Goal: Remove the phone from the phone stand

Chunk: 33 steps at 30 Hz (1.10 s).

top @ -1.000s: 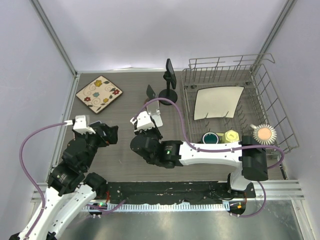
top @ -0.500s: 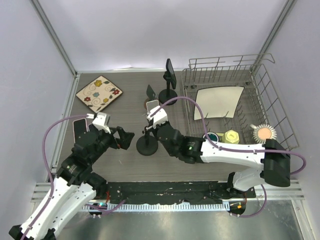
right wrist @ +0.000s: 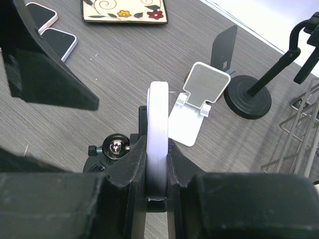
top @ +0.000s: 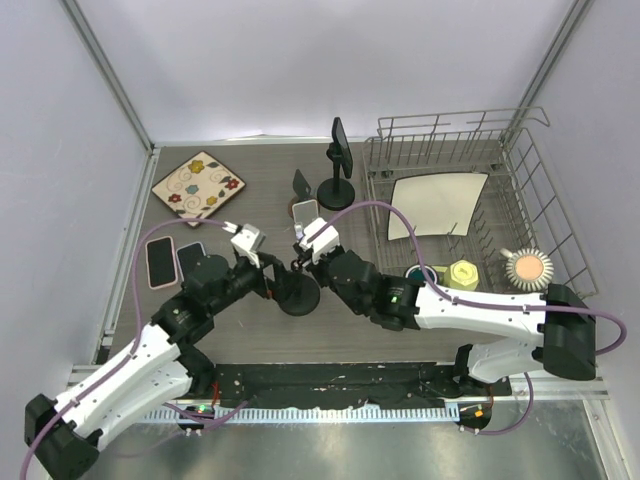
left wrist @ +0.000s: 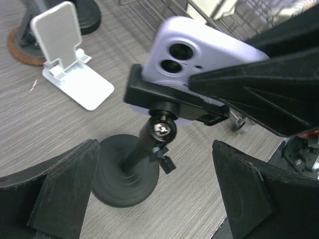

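A lavender phone (left wrist: 194, 55) sits in the clamp of a black phone stand (left wrist: 149, 134) with a round base (top: 297, 293) in the middle of the table. My right gripper (right wrist: 157, 184) is shut on the phone (right wrist: 158, 129), one finger on each flat face, just above the clamp; it also shows in the top view (top: 305, 255). My left gripper (left wrist: 154, 199) is open and empty, up by the stand's post, its fingers (left wrist: 65, 189) spread wide to either side of it. In the top view the left gripper (top: 275, 283) is just left of the base.
A white folding stand (top: 306, 215) and two more black stands (top: 340, 165) are behind. Two phones (top: 160, 260) lie at the left, by a floral plate (top: 199, 187). A wire dish rack (top: 520, 160) with a white plate (top: 436, 203) and cups fills the right.
My left arm has swung right, from near the two flat phones to the stand's post. My right gripper has closed on the phone in the clamp.
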Tool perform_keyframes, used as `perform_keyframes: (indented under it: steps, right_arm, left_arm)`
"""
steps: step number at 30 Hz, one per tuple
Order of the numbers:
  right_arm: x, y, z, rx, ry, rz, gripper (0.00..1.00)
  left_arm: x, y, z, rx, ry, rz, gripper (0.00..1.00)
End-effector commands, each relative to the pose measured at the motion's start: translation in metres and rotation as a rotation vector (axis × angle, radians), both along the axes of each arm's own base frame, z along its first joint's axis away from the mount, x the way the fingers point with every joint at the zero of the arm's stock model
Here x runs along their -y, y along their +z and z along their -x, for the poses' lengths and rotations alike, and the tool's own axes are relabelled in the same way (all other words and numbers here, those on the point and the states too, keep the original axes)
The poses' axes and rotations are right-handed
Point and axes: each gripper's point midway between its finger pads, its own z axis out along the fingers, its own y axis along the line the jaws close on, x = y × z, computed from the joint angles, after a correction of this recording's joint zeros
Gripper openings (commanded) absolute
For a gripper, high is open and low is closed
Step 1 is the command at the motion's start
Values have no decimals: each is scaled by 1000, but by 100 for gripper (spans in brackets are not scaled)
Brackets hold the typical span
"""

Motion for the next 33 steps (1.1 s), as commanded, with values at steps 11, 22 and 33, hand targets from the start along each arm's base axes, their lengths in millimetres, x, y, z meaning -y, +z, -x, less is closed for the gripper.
perform_keyframes:
  steps: [11,22,33]
  right_arm:
    - [0,39,8,12,34,-145,1]
    - [-2,36,10,-6,42,-155,1]
    - [-5,28,9,-18,42,-143,2]
  left_arm:
    - [18,5,-26,300,46,-112,77]
    - [42,-12,-22,279,-68,-125,61]
    - [52,-22,-20,265,-119,-127,42]
